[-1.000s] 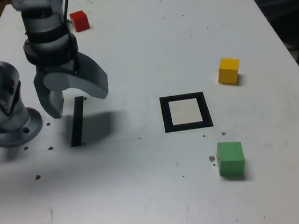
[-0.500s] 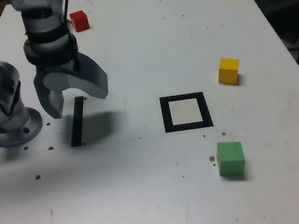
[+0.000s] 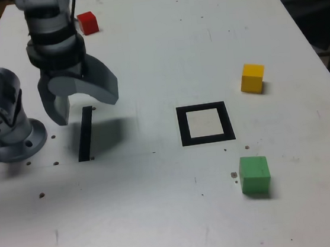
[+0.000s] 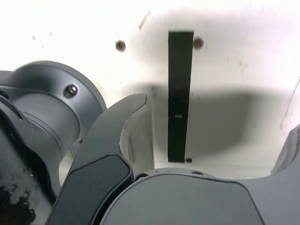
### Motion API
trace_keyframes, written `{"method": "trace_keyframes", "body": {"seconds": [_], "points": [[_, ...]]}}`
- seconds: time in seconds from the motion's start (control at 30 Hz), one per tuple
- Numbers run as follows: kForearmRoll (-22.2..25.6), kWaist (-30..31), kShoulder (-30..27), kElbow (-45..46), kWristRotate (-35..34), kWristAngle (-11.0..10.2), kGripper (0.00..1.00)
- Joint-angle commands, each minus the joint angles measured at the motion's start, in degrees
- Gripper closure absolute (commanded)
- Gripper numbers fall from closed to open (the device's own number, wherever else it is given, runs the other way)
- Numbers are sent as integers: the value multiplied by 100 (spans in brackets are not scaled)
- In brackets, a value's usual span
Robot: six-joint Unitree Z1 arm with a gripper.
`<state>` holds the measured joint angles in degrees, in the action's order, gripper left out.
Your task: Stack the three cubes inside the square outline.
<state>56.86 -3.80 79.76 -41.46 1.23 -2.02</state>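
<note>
On the white tabletop (image 3: 157,53) the green cube (image 3: 255,174) sits nearest, just in front of the empty square outline (image 3: 205,123). The yellow cube (image 3: 252,78) lies beyond, and the red cube (image 3: 88,22) at the far edge. All look rigid, light, smooth-faced: best pinched across opposite flat sides. The gripper (image 3: 79,103) hangs over the black strip (image 3: 85,133), fingers spread wide, holding nothing

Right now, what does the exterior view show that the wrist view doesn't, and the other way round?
Only the exterior view shows the red cube, yellow cube, green cube and the square outline, which holds no cube. Only the wrist view shows close up the small holes at one end of the black strip. Both show that strip, the white table, the arm's base and the open, empty gripper.
</note>
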Motion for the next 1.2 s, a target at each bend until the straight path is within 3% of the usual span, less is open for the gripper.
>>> {"method": "trace_keyframes", "body": {"seconds": [0.0, 0.67, 1.17], "points": [[55, -152, 17, -78, 93, -50, 0], [577, -2213, 200, -861, 1482, -367, 0], [729, -4418, 650, -1550, 2818, -579, 0]]}}
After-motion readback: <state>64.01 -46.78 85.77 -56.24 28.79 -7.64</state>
